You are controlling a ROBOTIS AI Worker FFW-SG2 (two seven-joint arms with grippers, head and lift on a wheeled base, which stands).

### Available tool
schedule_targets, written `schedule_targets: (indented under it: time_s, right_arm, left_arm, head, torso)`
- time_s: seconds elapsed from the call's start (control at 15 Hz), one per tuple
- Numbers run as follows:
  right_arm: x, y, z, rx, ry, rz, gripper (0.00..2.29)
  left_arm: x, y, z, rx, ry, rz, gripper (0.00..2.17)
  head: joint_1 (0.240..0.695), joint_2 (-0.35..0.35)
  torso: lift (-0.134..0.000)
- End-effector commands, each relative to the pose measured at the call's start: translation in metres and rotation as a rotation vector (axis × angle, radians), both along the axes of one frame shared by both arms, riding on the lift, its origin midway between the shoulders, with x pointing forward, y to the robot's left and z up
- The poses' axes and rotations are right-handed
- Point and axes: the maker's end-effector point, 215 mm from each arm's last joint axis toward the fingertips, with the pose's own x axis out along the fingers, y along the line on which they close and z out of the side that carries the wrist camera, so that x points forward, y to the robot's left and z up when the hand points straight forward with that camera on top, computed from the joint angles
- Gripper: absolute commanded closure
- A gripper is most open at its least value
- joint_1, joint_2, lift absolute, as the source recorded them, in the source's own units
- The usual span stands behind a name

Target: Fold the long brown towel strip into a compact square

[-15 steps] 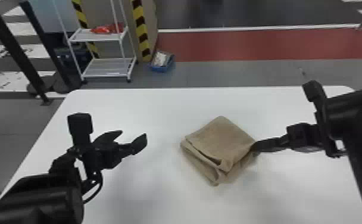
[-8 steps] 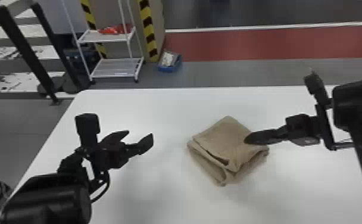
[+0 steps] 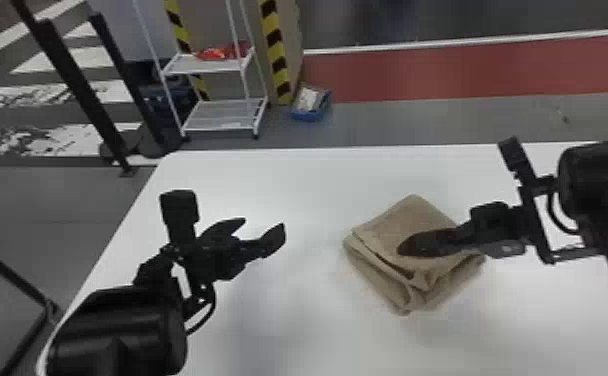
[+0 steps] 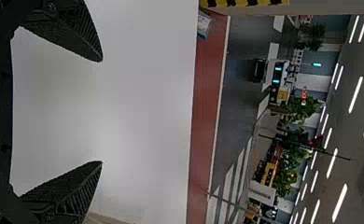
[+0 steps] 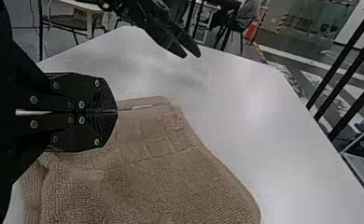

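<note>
Standing at the far left, beyond the desk (image 3: pixel 293 325), are slanting black posts (image 3: pixel 75 90) on the floor. The left arm reaches in over the desk's left part from the bottom edge of the head view. Its left hand (image 3: pixel 263 225) is wide open, the two black fingers spread well apart, with nothing held between them. Behind the desk, a white metal rack (image 3: pixel 193 66) carries something red (image 3: pixel 218 53) on its upper shelf. Next come a yellow-and-black striped post (image 3: pixel 275 50) and a blue bin (image 3: pixel 309 116) on the grey floor, with a red floor strip (image 3: pixel 443 75) running off to the right.

The brown towel (image 3: pixel 393 225) lies on the desk, right of the middle and well apart from the left hand. It is folded into a thick, roughly square stack, turned so that one corner points toward the desk's far edge. Layers show along its near left side, where the upper one gapes a little, and the near corner is rumpled. The right wrist view shows looped cloth with a grid of small squares pressed into it.

At the right, the right hand (image 3: pixel 404 246) is over the towel's upper face, its fingers closed flat together. No cloth shows between them; whether the tips touch the top layer, I cannot tell.
</note>
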Motion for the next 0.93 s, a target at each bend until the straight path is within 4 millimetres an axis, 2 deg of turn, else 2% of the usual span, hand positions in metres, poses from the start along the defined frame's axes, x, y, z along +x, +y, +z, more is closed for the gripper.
schedule_targets:
  time_s: [0.0,0.2,0.4,0.87]
  right_arm:
    - [-0.005,0.010,-0.016,-0.005,-0.004,0.040,2.24]
    - [-0.013,0.015,-0.017,0.023,0.022,0.049,2.24]
    - [-0.033,0.020,-0.009,0.094,0.103,0.041,2.24]
    - [-0.027,0.011,0.008,0.055,0.008,0.029,2.24]
  left_arm:
    - [0.000,-0.001,0.000,-0.002,0.000,0.000,0.10]
    - [0.000,-0.001,-0.001,0.001,0.003,0.002,0.10]
    - [0.002,-0.002,-0.001,0.007,0.003,0.000,0.10]
    - [0.005,-0.004,0.001,0.010,0.002,-0.002,0.10]
  head:
    - [0.695,0.230]
    - [0.695,0.239]
    - [0.695,0.249]
    - [0.695,0.247]
  torso:
    - [-0.124]
    - [-0.124]
    - [-0.124]
    - [-0.124]
